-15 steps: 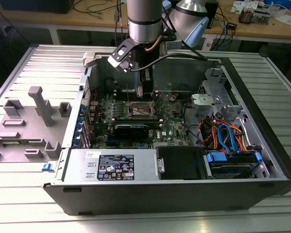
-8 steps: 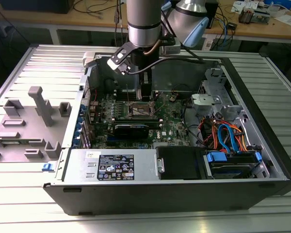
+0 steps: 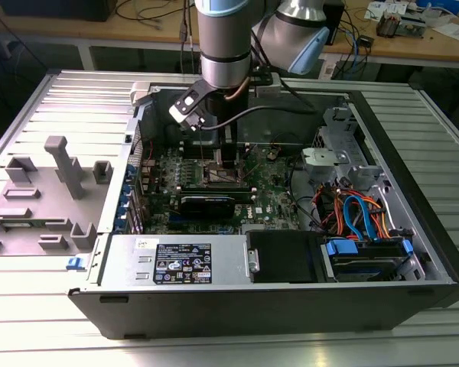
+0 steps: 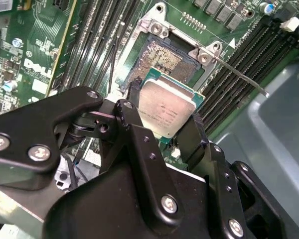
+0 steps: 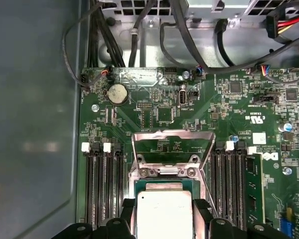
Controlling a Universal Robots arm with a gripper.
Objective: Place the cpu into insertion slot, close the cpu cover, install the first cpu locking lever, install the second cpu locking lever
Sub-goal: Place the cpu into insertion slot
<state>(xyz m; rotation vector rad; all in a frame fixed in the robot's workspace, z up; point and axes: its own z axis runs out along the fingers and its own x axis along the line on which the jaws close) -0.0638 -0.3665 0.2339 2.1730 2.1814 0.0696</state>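
My gripper (image 4: 165, 105) is shut on the cpu (image 4: 167, 107), a small square chip with a dull silver top and a green rim. It is pinched by two opposite edges between the black fingers (image 4: 189, 137). The chip hangs tilted just over the insertion slot (image 4: 164, 55), whose dark contact field lies uncovered. In the first wrist view the cpu (image 5: 164, 214) sits between the fingertips, and the cpu cover (image 5: 172, 133) stands raised behind the socket. A thin locking lever (image 4: 244, 79) sticks out to one side. In the exterior view the gripper (image 3: 228, 157) is low inside the open computer case.
Long black memory slots (image 5: 102, 189) flank the socket on both sides. A black card (image 3: 214, 202) lies just in front of the socket, with a power supply (image 3: 176, 260) along the case's near wall. Orange and blue cables (image 3: 359, 210) crowd the exterior view's right. A grey fixture (image 3: 61, 164) stands at its left.
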